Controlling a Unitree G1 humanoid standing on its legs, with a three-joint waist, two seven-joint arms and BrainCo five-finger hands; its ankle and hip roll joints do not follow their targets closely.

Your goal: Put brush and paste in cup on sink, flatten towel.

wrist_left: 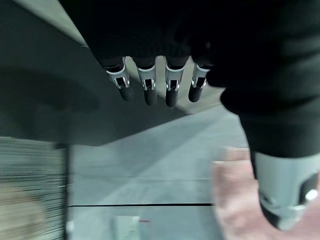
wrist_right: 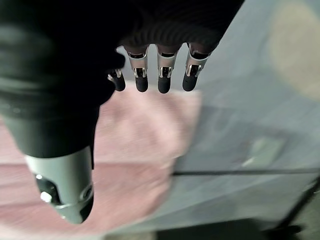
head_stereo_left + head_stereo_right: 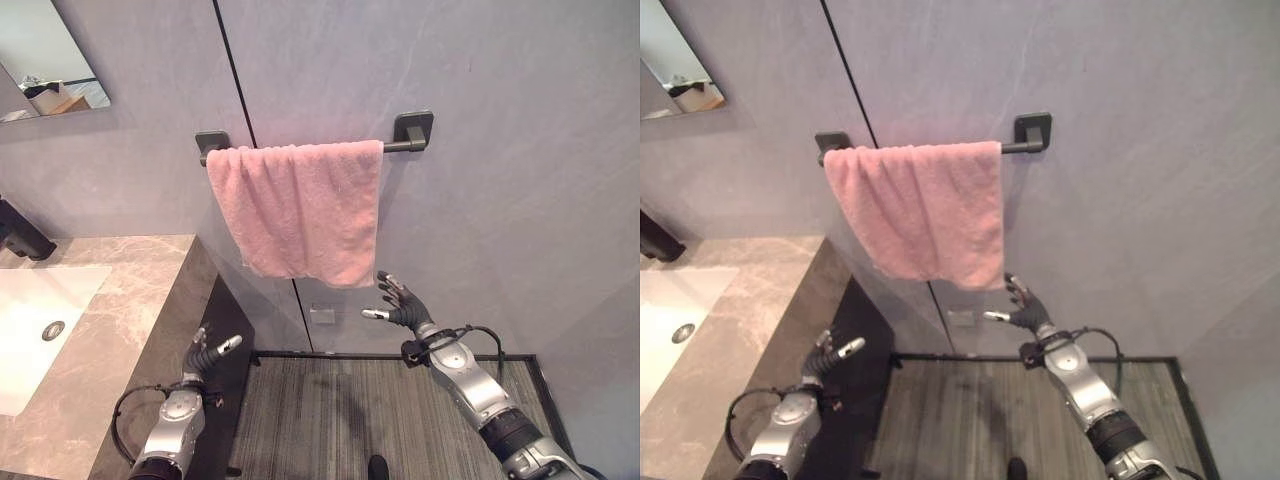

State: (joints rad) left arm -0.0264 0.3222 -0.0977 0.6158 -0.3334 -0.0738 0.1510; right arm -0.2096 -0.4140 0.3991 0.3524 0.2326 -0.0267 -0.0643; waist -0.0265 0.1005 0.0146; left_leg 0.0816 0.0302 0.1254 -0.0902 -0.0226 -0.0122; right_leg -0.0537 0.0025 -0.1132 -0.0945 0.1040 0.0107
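Note:
A pink towel (image 3: 298, 208) hangs spread over a dark wall rail (image 3: 400, 146), its lower edge slanting down to the right. My right hand (image 3: 402, 304) is raised just below the towel's lower right corner, fingers relaxed and open, holding nothing; the towel (image 2: 145, 150) shows past its fingers (image 2: 165, 75). My left hand (image 3: 207, 353) hangs low beside the counter's dark side, open and empty, with its fingers (image 1: 150, 85) relaxed.
A marble counter (image 3: 130, 300) with a white sink basin (image 3: 35, 320) and its drain (image 3: 53, 330) lies at the left, a dark tap (image 3: 20, 235) behind it. A mirror (image 3: 45, 60) hangs above. A small wall plate (image 3: 322, 316) sits under the towel. Grey striped floor (image 3: 370, 410) lies below.

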